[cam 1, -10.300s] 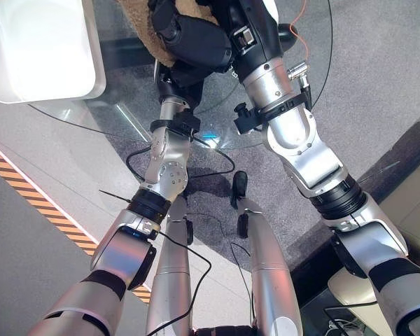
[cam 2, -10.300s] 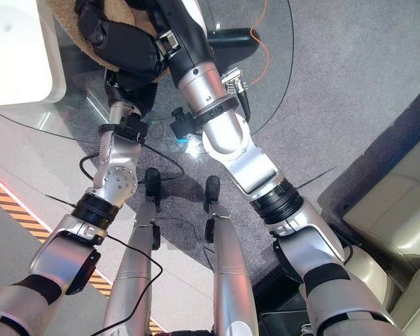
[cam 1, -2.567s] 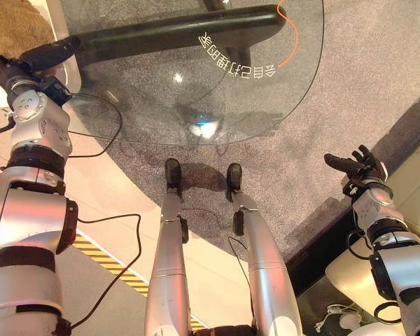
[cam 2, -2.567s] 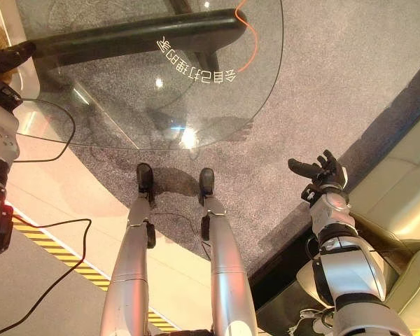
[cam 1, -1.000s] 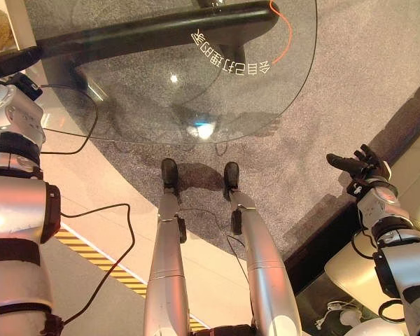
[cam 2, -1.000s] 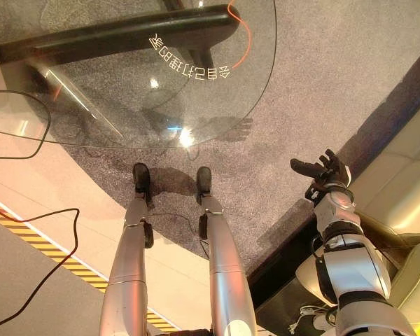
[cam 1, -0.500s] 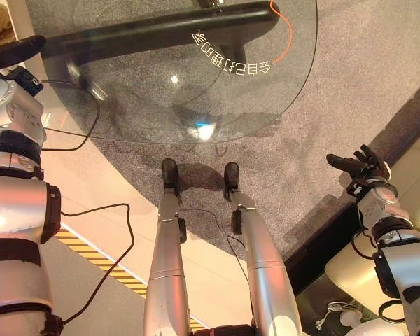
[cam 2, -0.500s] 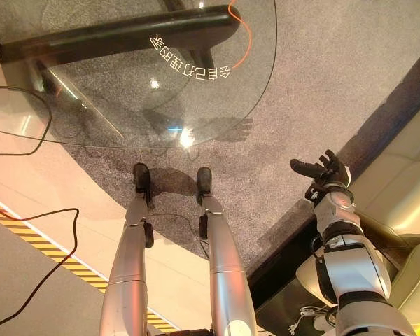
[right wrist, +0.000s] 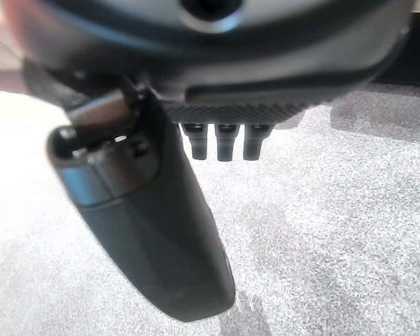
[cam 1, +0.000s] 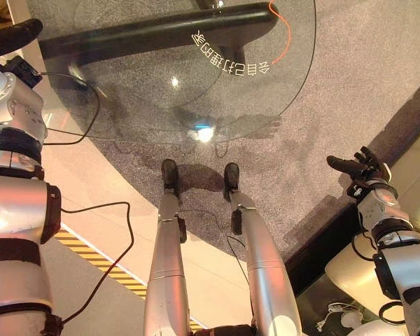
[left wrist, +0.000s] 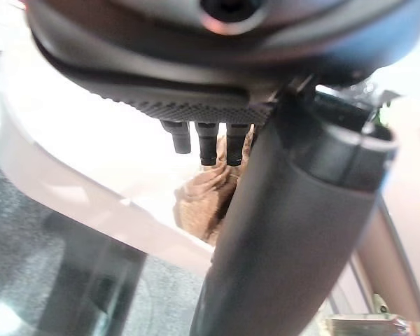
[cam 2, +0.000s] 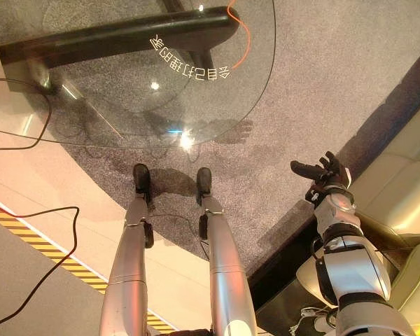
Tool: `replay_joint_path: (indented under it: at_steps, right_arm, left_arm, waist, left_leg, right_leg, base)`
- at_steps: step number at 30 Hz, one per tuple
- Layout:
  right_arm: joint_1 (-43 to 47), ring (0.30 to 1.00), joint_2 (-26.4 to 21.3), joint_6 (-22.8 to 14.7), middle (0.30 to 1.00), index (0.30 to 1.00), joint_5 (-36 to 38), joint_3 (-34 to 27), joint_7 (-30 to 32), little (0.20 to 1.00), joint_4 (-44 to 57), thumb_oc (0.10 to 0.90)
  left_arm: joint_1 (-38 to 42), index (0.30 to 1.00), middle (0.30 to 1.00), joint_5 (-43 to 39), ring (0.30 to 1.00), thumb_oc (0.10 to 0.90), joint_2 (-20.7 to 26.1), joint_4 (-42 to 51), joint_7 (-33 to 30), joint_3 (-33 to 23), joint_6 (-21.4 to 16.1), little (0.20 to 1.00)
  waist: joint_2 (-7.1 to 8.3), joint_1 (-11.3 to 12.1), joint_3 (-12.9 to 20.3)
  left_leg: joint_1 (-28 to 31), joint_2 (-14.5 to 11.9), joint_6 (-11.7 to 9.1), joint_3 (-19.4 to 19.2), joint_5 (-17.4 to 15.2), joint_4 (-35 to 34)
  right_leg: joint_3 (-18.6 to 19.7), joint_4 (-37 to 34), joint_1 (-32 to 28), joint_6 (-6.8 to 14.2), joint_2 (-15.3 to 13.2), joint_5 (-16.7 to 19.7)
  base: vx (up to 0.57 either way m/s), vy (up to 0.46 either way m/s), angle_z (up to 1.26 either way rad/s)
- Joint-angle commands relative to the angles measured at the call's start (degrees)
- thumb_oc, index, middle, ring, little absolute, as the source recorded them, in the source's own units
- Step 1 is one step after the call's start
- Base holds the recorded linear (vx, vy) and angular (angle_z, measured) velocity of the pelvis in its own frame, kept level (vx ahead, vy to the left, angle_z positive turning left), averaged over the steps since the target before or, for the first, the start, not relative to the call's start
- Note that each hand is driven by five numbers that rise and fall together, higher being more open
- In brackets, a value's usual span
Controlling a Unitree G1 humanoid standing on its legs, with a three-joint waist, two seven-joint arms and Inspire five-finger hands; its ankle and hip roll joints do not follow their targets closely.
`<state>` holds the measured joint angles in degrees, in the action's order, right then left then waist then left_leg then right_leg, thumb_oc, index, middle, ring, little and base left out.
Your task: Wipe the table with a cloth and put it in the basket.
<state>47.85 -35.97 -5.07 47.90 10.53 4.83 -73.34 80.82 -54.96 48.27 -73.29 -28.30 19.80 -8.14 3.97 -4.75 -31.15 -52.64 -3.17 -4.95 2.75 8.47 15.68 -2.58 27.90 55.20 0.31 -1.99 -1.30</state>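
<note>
Grey carpet [cam 1: 350,84] covers the floor under a round glass counter [cam 1: 140,105], and the robot looks straight down on it. Its left hand [cam 1: 12,36] is at the far left edge of the head views, over the left side of the counter, with its fingers closed and holding the brown fluffy cloth. In the left wrist view the thumb [left wrist: 287,231] stands straight, the fingertips [left wrist: 208,145] point away from the palm, and the brown fluffy cloth [left wrist: 211,199] is held between them and the thumb. The cloth is inside a white basket [left wrist: 70,210], against its pale wall, and the basket stands on the left part of the glass counter. The right hand [cam 2: 320,172] is well apart from the counter, low on the right side above the carpet, with relaxed, spread fingers and nothing in it; its wrist view shows the straight thumb [right wrist: 154,231] and the fingertips [right wrist: 225,142] over bare carpet. Through the glass a dark base bar [cam 1: 161,31] of the counter is visible, and an orange cable [cam 1: 288,35] curves on the carpet near its end. At the lower left, a yellow and black striped line [cam 1: 98,262] runs across the pale floor.
</note>
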Motion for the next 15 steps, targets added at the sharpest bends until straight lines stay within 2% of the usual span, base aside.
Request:
replay_joint_path:
  at_steps: [1, 15]
  right_arm:
    - [-4.57, 0.900, -5.46, -2.82, 0.900, 0.900, 2.10, -0.03, 1.44, 0.900, -1.14, 0.800]
    - [-5.81, 0.900, -5.61, -2.99, 0.900, 0.900, 1.83, -1.04, 1.07, 0.900, -1.74, 0.800]
  left_arm:
    - [2.51, 0.900, 0.900, 2.78, 0.900, 0.800, 5.52, 1.64, -3.19, 0.77, -5.85, 0.900]
    - [-0.25, 0.900, 0.900, 1.27, 0.900, 0.800, 6.37, -0.11, -1.41, -1.16, -2.81, 0.900]
  waist:
    - [-1.10, 0.13, 1.36]
    - [-1.28, 0.37, 1.36]
  left_leg:
    - [1.48, 0.76, 2.22, -0.52, -8.88, 7.52]
    - [3.22, 0.80, 1.96, -0.60, -8.65, 7.21]
  right_leg:
    - [1.22, -4.62, -5.60, 2.60, 1.04, -1.10]
    - [1.28, -4.81, -7.34, 2.71, 1.14, -1.40]
  base:
    - [0.00, 0.000, 0.00]
    - [0.00, 0.000, 0.00]
